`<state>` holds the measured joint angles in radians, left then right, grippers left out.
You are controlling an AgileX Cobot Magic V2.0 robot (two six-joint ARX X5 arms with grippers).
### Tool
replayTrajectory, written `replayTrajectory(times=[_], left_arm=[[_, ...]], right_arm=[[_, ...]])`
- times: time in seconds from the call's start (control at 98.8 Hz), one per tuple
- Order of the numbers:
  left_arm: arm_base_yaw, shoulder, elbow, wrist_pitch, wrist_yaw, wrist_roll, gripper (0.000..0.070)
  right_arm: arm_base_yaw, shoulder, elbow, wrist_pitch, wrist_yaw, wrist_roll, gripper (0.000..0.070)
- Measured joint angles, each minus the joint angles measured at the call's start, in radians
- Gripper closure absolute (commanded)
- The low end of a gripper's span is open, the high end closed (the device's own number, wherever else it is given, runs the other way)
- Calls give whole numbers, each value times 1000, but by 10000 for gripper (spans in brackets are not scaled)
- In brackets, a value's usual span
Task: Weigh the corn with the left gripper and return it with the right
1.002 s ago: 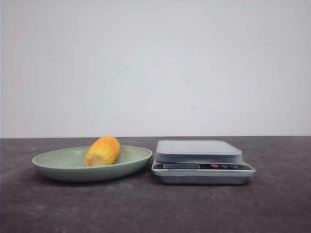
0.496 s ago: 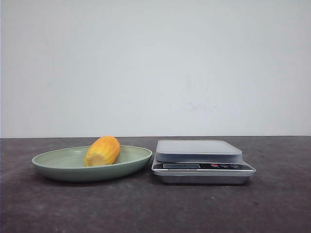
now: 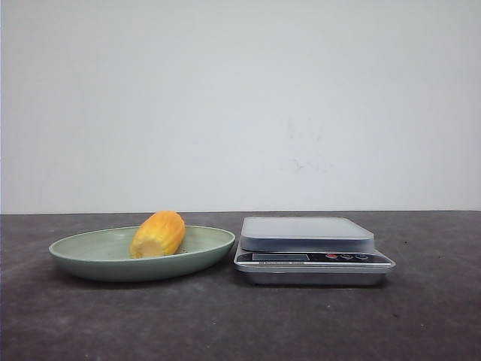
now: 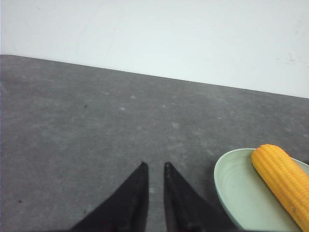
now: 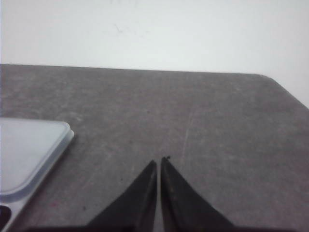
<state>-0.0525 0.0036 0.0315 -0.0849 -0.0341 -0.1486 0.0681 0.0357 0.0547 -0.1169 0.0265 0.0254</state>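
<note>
The corn [image 3: 158,235], a short yellow-orange cob piece, lies on a pale green plate [image 3: 83,254] at the left of the dark table. A silver kitchen scale [image 3: 307,233] with nothing on it stands just right of the plate. Neither arm shows in the front view. In the left wrist view my left gripper [image 4: 155,165] hovers over bare table with its jaws a narrow gap apart and empty; the corn [image 4: 282,179] and plate [image 4: 234,186] lie off to its side. In the right wrist view my right gripper [image 5: 160,159] is shut and empty over the table beside the scale [image 5: 29,150].
A plain white wall rises behind the table's back edge. The table's right corner [image 5: 270,79] shows in the right wrist view. Bare dark tabletop lies in front of the plate and scale.
</note>
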Motion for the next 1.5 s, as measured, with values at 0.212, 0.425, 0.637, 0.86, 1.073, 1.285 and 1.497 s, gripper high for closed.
replayTrajectory(times=[0.212, 0.425, 0.637, 0.86, 1.073, 1.285, 1.497], left_arm=[[0, 0, 0, 0, 0, 0, 684], [0, 0, 0, 0, 0, 0, 684], [0, 0, 0, 0, 0, 0, 684], [0, 0, 0, 0, 0, 0, 684], [0, 0, 0, 0, 0, 0, 684], [0, 0, 0, 0, 0, 0, 684], [0, 0, 0, 0, 0, 0, 684]], right_arm=[[-22, -5, -38, -15, 3, 6, 692], [-72, -5, -40, -53, 3, 8, 691], [-92, -31, -40, -55, 3, 8, 692], [-92, -31, -40, -55, 0, 8, 691], [-92, -31, -40, -51, 0, 8, 692], [-92, -31, -40, -50, 0, 8, 692], [-92, -31, -40, -50, 0, 8, 692]])
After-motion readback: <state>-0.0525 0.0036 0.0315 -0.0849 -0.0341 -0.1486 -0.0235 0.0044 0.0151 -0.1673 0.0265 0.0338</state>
